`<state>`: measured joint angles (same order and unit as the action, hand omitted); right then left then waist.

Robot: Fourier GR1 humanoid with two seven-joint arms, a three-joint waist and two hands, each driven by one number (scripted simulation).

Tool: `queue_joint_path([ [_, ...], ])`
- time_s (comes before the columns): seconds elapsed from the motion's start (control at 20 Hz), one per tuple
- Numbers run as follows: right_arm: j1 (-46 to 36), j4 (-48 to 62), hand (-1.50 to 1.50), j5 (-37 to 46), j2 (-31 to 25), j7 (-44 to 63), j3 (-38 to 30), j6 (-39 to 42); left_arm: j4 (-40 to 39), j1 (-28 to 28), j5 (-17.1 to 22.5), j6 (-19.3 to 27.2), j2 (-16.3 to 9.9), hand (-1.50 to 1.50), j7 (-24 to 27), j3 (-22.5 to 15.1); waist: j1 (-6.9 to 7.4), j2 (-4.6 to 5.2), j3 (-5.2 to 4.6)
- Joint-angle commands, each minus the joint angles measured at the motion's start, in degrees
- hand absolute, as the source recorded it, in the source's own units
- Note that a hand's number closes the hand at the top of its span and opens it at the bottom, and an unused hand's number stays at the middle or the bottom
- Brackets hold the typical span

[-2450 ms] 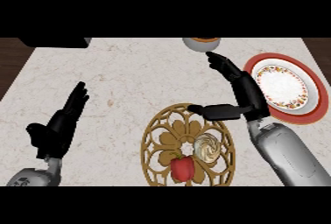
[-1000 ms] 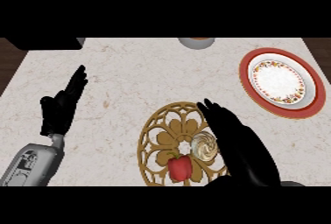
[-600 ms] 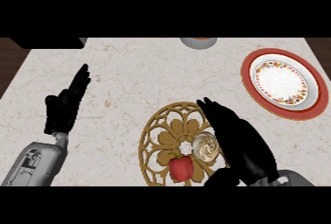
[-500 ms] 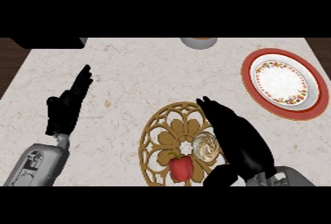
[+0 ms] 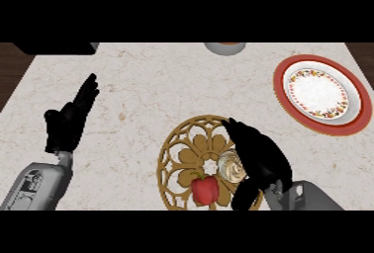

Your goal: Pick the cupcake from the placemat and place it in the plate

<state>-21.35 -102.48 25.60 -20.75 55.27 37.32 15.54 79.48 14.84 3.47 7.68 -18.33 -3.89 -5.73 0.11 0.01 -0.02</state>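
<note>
The cupcake [image 5: 231, 166], pale with swirled frosting, sits on the round gold openwork placemat [image 5: 190, 148] at the lower middle of the head view. My right hand [image 5: 257, 154] lies over the placemat's right side, fingers stretched forward, its palm against the cupcake's right side and its thumb reaching down past it. The fingers are not curled round the cupcake. A red-rimmed plate [image 5: 321, 94] with a white flowered centre lies at the upper right, well away from the hand. My left hand [image 5: 70, 118] rests open at the left, fingers up.
A red bell pepper [image 5: 205, 188] lies on the placemat just left of and below the cupcake. A grey bowl [image 5: 224, 47] stands at the counter's far edge. A dark object [image 5: 55, 48] sits at the far left corner.
My right hand came back from near the plate and lowered over the placemat's right side, settling beside the cupcake. The view shifted slightly. The left hand moved a little forward.
</note>
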Motion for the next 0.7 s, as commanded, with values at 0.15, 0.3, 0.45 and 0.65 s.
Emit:
queue_joint_path([
  [0.15, 2.95, 9.82, -1.50, 6.24, 3.13, -7.44, -1.15, 0.96, 2.89, -1.12, -2.18, -0.72, 1.59, 0.00, -2.32, 0.65, 0.02, -0.01, 0.03],
  [0.3, 2.07, 12.94, -1.50, 8.31, 7.47, -6.54, -2.13, 1.42, -3.46, 1.41, -2.43, -2.85, 1.91, 0.00, 2.33, 2.93, -0.11, 0.05, 0.01],
  [0.45, 4.02, 10.55, -1.50, 10.21, 7.85, -6.82, -2.67, 3.69, 0.17, 3.73, -4.75, -1.06, 3.04, 0.00, -4.37, 2.47, -0.17, -0.03, 0.02],
  [0.65, 5.30, 12.71, -1.50, 11.48, 7.48, -10.55, -5.46, 5.43, -5.13, 3.18, -2.24, -5.65, 1.93, 0.00, 1.50, 6.72, -0.22, 0.01, 0.01],
])
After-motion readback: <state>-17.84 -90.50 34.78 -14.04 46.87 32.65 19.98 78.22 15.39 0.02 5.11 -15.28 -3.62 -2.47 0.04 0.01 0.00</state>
